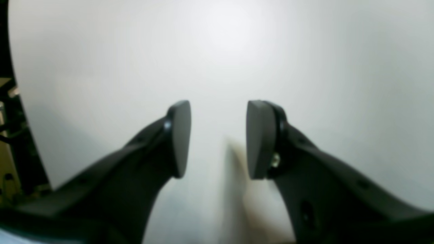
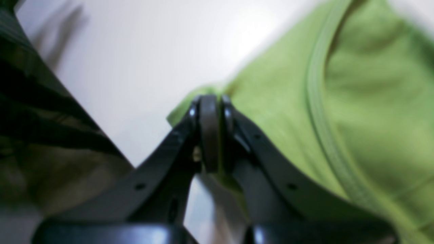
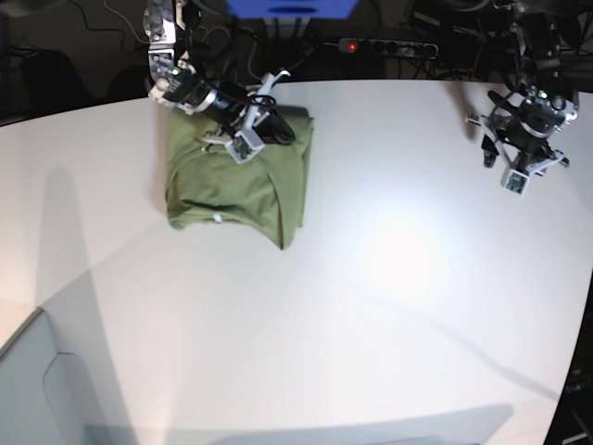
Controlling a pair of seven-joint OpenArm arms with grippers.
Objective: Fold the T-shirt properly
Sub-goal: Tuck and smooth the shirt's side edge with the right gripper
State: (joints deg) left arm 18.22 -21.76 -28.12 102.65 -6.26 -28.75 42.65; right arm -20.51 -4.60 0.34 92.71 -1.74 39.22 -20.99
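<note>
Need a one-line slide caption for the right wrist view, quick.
Right hand shut on an edge of the green T-shirt, white table behind.

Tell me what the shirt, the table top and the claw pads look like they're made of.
T-shirt: soft matte knit, likely cotton; it creases and has a stitched neck band.
Table: smooth white board, perhaps laminate; slight sheen, it mirrors a lamp glare.
Left claw pads: flat dark matte faces, maybe rubber or plastic; too blurred to say.
Right claw: glossy black plastic arms, shut on the T-shirt's edge.
</note>
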